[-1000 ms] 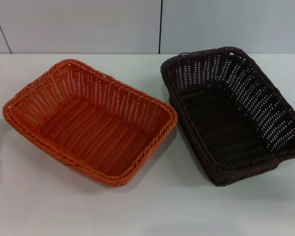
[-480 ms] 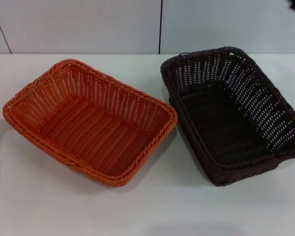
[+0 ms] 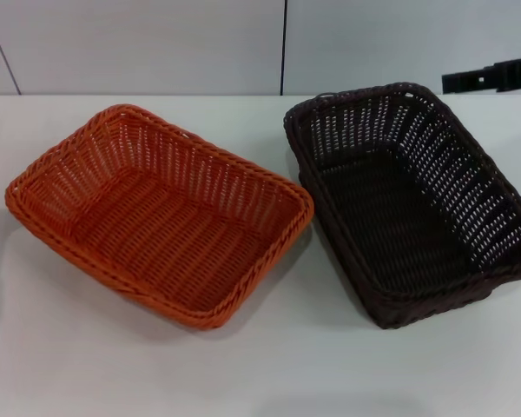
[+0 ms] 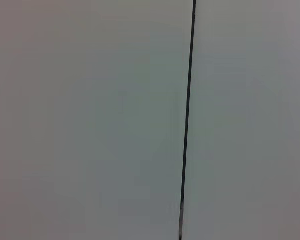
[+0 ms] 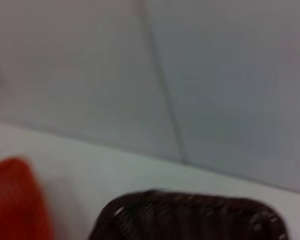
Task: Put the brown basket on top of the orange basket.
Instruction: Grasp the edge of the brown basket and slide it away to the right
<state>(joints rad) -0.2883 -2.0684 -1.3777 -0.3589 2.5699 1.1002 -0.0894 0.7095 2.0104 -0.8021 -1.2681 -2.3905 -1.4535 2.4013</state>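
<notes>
The orange basket (image 3: 156, 213) rests empty on the left half of the white table, with the brown basket (image 3: 408, 200) empty beside it on the right, a narrow gap between them. A black part of my right gripper (image 3: 491, 75) reaches in from the right edge, above and behind the brown basket's far corner and apart from it. The right wrist view looks down on the brown basket's rim (image 5: 190, 215) and an edge of the orange basket (image 5: 15, 200). My left gripper is out of view; its wrist view holds only wall.
The white table (image 3: 260, 365) carries both baskets. A pale panelled wall (image 3: 156, 43) with a dark vertical seam (image 3: 284, 48) stands right behind the table's far edge.
The black right gripper has come into the head view from the upper right edge, moving left towards the brown basket. Both baskets stay where they were.
</notes>
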